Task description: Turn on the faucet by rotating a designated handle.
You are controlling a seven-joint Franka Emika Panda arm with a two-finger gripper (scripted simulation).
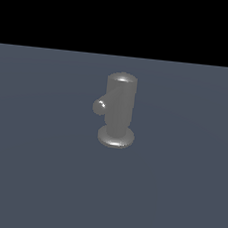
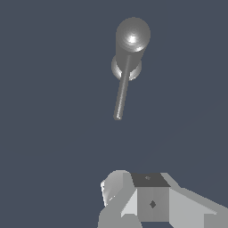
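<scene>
A flat, dark blue-grey worktop [image 1: 35, 167] is filling the lower part of the exterior view, with a plain black band lying across the top.

Moving from that view's left toward the middle, the first thing standing out is the handle [image 1: 100, 105]. From this angle it is showing only as a small rounded knob with a bright glint, sticking out from the side of the cylinder on the exterior view's left, roughly halfway up its visible height. It seems to be pointing largely toward the camera, so its length is not showing here.

Just beside it, near the centre of the view, the faucet [image 1: 119, 106] is standing upright on the worktop. It is a dull grey metal cylinder with a domed top, sitting on a wider round disc base.

In the wrist view, the camera is looking down on the faucet [image 2: 132, 38], with its domed top catching the light. The handle [image 2: 122, 91] is showing here as a slim straight rod with a rounded tip, reaching out from the cylinder over the worktop [image 2: 44, 111].

The pale grey gripper [image 2: 142, 202] is showing at the edge of the wrist view, well apart from the handle's tip and touching nothing. I cannot tell whether its fingers are spread wide or drawn narrow.
</scene>
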